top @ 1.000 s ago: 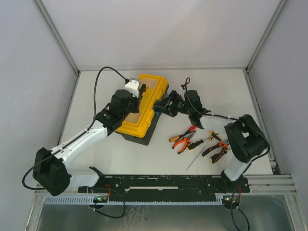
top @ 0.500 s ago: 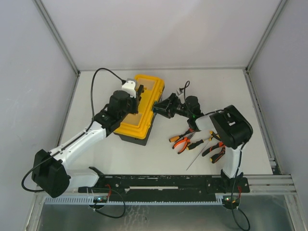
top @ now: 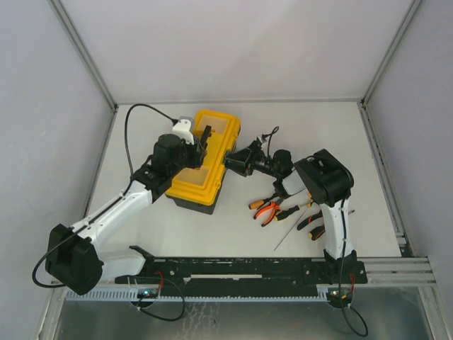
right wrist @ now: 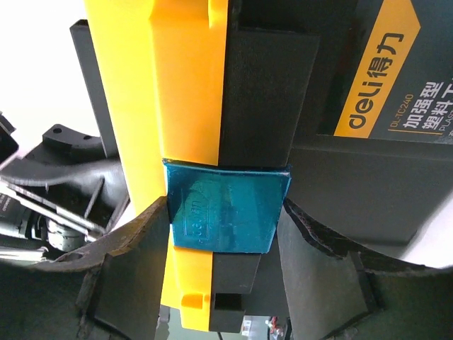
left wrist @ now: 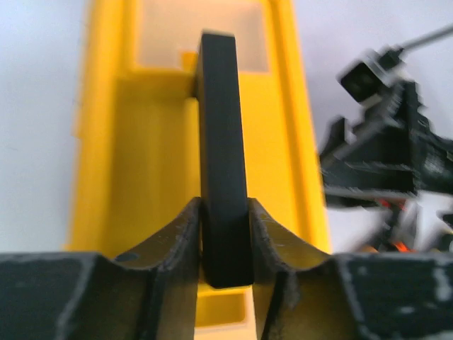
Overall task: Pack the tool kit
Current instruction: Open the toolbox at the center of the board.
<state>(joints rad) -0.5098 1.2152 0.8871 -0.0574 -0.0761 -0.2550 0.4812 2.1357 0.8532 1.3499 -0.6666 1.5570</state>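
The tool kit's box (top: pixel 195 177) lies at mid-table, black with its yellow lid (left wrist: pixel 148 156) down. My left gripper (top: pixel 204 139) is over the lid and opening around the raised black handle (left wrist: pixel 222 142); both fingers are letting go of the handle's sides. My right gripper (top: pixel 231 163) is at the box's right side. Its fingers sit on either edge of the teal latch (right wrist: pixel 225 209), where the yellow lid (right wrist: pixel 184 85) meets the black body (right wrist: pixel 354 184). Orange-handled pliers (top: pixel 267 207), a second pair (top: pixel 316 221) and a long screwdriver (top: pixel 289 231) lie loose on the table right of the box.
The loose tools lie close under my right forearm (top: pixel 318 177). A black rail (top: pixel 241 268) runs along the near edge. Grey walls (top: pixel 49 106) close in the table on the left, far and right sides.
The box has shifted slightly left with both grippers on it. My right arm's elbow has swung left and folded in over the loose tools.
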